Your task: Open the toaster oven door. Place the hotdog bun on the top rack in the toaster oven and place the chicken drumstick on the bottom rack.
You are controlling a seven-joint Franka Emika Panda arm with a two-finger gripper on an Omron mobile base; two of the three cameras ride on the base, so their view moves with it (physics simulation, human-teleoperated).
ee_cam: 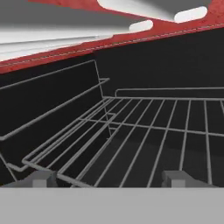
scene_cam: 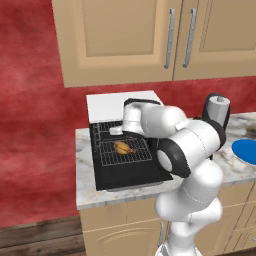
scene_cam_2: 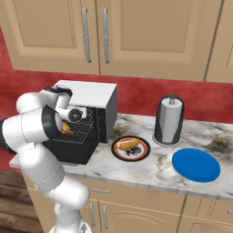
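Oven: the toaster oven (scene_cam_2: 86, 98) is sitting at the left end of the counter (scene_cam_2: 159, 170), against the red wall, where the arm is reaching it from the front.
Door: the toaster oven door (scene_cam: 131, 176) is lying folded down flat toward the robot, so the inside is standing open for loading; that step looks done.
Drumstick: the chicken drumstick (scene_cam: 123, 147) is resting on the bottom rack (scene_cam: 125, 155), which is sticking out over the door, probably so food can be set down from above.
Top rack: the top rack (ee_cam: 144, 131) is spreading out bare in front of the hand camera, waiting for the bun.
Bun: the hotdog bun (scene_cam_2: 128, 144) is lying on a round patterned plate (scene_cam_2: 131, 149) just right of the oven, so this half of the task looks undone.
Gripper: the gripper (ee_cam: 108, 178) is poking into the oven mouth above the drumstick; its fingertips (ee_cam: 41, 178) are standing wide apart with nothing between them, so it is holding nothing.
Arm: it is bending low over the door, hand level with the racks, which suits having let go of the drumstick there, as I judge it.
Nearby: a paper towel holder (scene_cam_2: 169, 120) and a blue plate (scene_cam_2: 195, 164) are sitting farther right, well apart from the oven.
Next, by my guess: going across to the bun.
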